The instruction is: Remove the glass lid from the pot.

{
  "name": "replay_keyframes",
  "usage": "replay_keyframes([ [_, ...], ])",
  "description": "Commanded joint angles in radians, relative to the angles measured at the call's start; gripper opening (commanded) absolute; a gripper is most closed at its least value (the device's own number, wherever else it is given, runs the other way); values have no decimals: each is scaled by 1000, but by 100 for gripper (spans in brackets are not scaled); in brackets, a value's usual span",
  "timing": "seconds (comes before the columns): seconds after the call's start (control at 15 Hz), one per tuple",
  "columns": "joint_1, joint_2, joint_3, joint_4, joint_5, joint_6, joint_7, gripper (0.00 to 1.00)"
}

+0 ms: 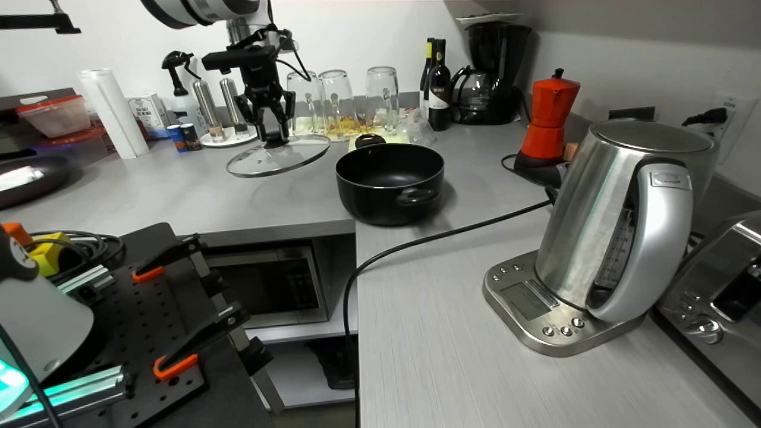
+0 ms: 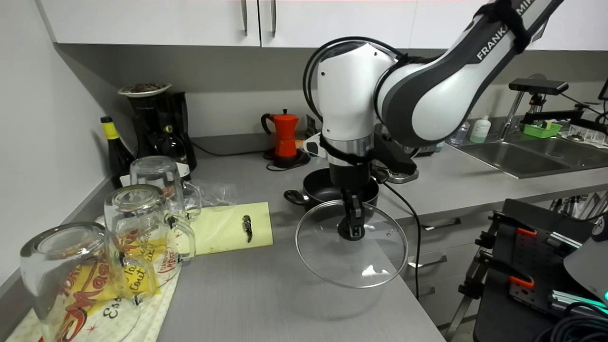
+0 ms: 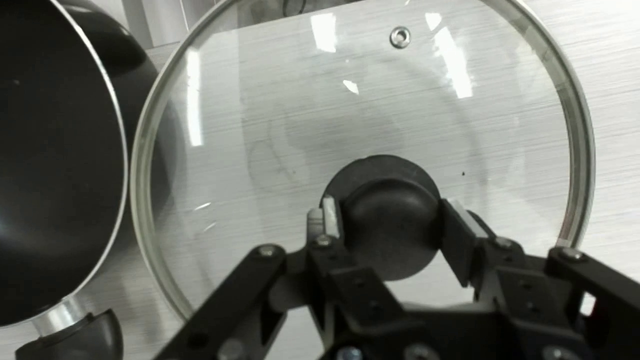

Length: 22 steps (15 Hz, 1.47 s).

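Note:
The glass lid [image 1: 252, 163] is clear, with a thin metal rim and a black knob [image 3: 392, 235]. My gripper [image 1: 274, 138] is shut on the knob from both sides, as the wrist view [image 3: 387, 220] shows. The lid is off the pot and held a little above the counter, slightly tilted; it also shows in an exterior view [image 2: 323, 256], with a faint shadow below it. The black pot [image 1: 386, 202] stands uncovered beside the lid, its inside open to view. The pot also shows behind the gripper [image 2: 354, 223] in an exterior view [image 2: 311, 202] and at the left of the wrist view [image 3: 55, 150].
Upturned glass mugs [image 2: 137, 223] stand on a cloth by the wall, near a yellow cloth [image 2: 223, 232]. A steel kettle [image 1: 588, 226], red moka pot [image 1: 546, 113] and black cord [image 1: 440, 235] are on the pot's other side. Shakers [image 1: 208, 110] stand on a white plate behind the lid.

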Motion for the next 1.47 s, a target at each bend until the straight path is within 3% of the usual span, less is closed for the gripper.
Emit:
replay_keyframes([
  [0.0, 32, -25, 19, -53, 0, 47, 65, 25],
  [0.6, 58, 133, -10, -3, 14, 159, 167, 25],
  [1.07, 56, 243, -34, 21, 22, 228, 134, 25],
  [1.4, 42, 236, -15, 14, 32, 234, 82, 25],
])
